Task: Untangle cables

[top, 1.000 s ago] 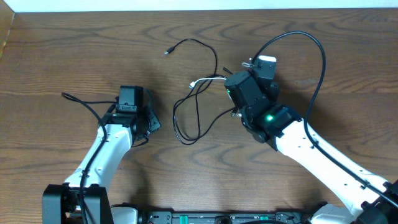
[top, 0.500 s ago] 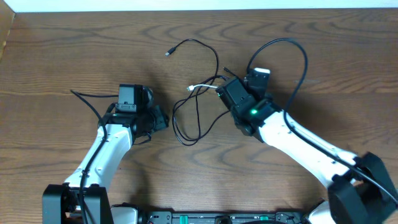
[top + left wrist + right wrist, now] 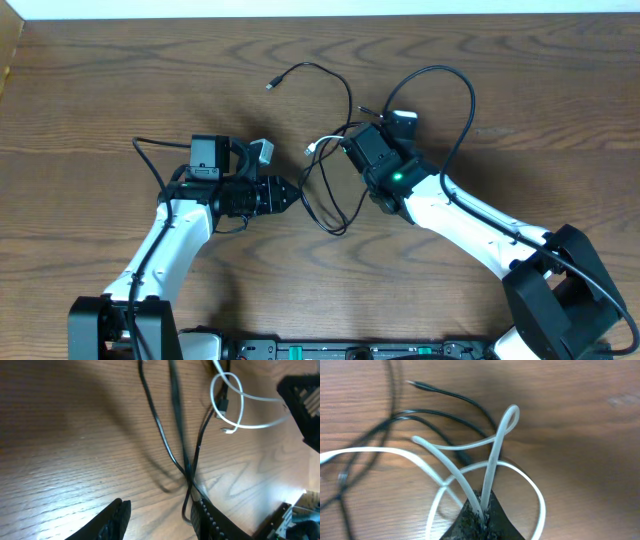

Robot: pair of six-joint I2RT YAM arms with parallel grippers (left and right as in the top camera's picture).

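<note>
Thin black cables [image 3: 318, 67] loop from a plug at the top down to a bend [image 3: 338, 228] mid-table, tangled with a white cable [image 3: 322, 143]. My right gripper [image 3: 346, 146] is shut on the white cable [image 3: 496, 440], two strands of which run into the closed fingertips [image 3: 482, 507]. Black cables [image 3: 445, 415] lie behind it. My left gripper [image 3: 299, 195] points right, just left of the lower loop. Its jaws stand open [image 3: 160, 519] low over the wood. A black cable bend [image 3: 185, 510] lies just inside the right finger [image 3: 210, 520], below the crossing [image 3: 189, 477].
Thick black robot wires [image 3: 150, 152] arch over the right arm [image 3: 462, 95] and trail behind the left arm. The brown wooden table [image 3: 120, 80] ends at a white strip along the top. The right gripper's tip shows at the left wrist view's upper right edge.
My left gripper swung right toward the cables and opened. My right gripper moved down with the white cable.
</note>
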